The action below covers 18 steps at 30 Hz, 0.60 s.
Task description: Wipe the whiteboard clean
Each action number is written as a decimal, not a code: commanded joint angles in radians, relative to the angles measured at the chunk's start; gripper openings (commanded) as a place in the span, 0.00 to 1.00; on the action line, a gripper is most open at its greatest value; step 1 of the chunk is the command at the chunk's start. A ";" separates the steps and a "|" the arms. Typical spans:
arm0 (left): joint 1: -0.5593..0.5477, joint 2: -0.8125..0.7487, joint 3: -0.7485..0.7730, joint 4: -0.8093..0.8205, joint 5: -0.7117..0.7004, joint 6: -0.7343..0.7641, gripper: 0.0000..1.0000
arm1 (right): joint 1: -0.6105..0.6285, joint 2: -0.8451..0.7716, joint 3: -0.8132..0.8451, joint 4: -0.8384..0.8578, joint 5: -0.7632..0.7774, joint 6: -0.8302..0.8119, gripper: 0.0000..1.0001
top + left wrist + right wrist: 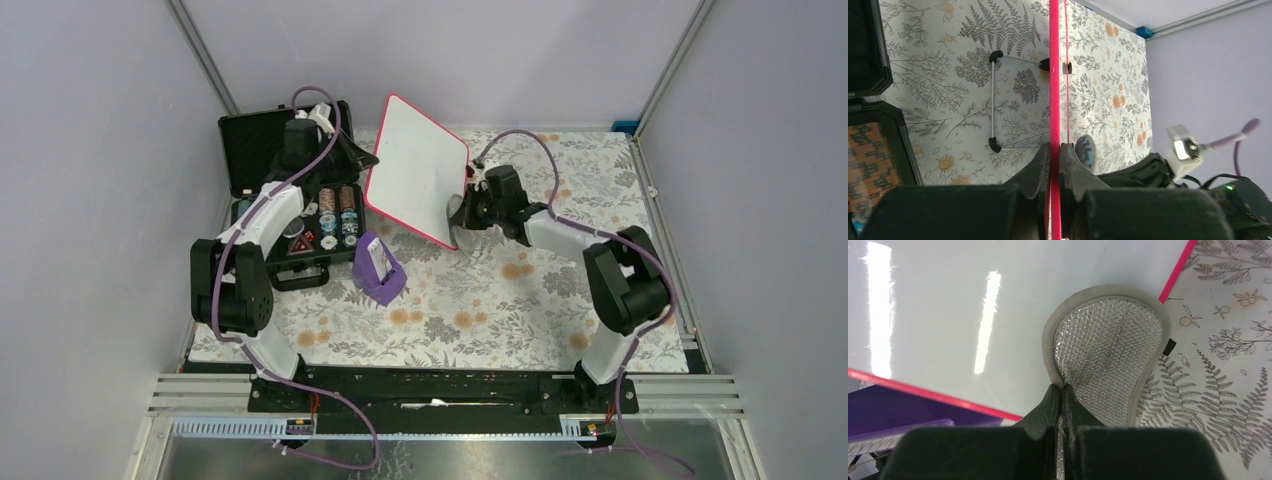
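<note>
Left gripper (pixel 1054 151): jaws pinch the red rim of the whiteboard (pixel 1054 75), which its wrist view shows edge-on. Right gripper (pixel 1062 392): jaws pressed together on a silver mesh pad (pixel 1105 350), which lies against the board's blank white face near the rim. Only the top view shows the board held tilted above the floral table (pixel 480 310), beside the open black case (pixel 250 150) and behind a purple holder (pixel 380 272).

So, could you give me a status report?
Left end effector shut on whiteboard rim. Right end effector shut on silver pad at board's corner. Face looks clean.
</note>
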 commanded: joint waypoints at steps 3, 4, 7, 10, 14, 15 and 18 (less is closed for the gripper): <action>-0.033 0.032 0.019 -0.073 0.078 0.037 0.27 | 0.008 -0.172 -0.033 -0.062 0.035 -0.051 0.00; -0.033 0.022 0.021 -0.084 0.064 0.050 0.33 | 0.009 -0.187 -0.038 -0.086 0.035 -0.056 0.00; -0.026 -0.015 0.023 -0.115 0.010 0.083 0.53 | 0.018 -0.237 -0.085 -0.134 0.035 -0.060 0.00; -0.026 -0.076 0.027 -0.155 -0.066 0.129 0.75 | 0.066 -0.290 -0.113 -0.241 0.072 -0.086 0.00; -0.025 -0.203 0.013 -0.163 -0.149 0.183 0.91 | 0.185 -0.377 -0.197 -0.334 0.159 -0.084 0.00; -0.025 -0.234 0.008 -0.163 -0.171 0.195 0.94 | 0.215 -0.400 -0.232 -0.342 0.167 -0.073 0.00; -0.025 -0.317 0.000 -0.172 -0.257 0.239 0.99 | 0.299 -0.466 -0.312 -0.374 0.197 -0.023 0.00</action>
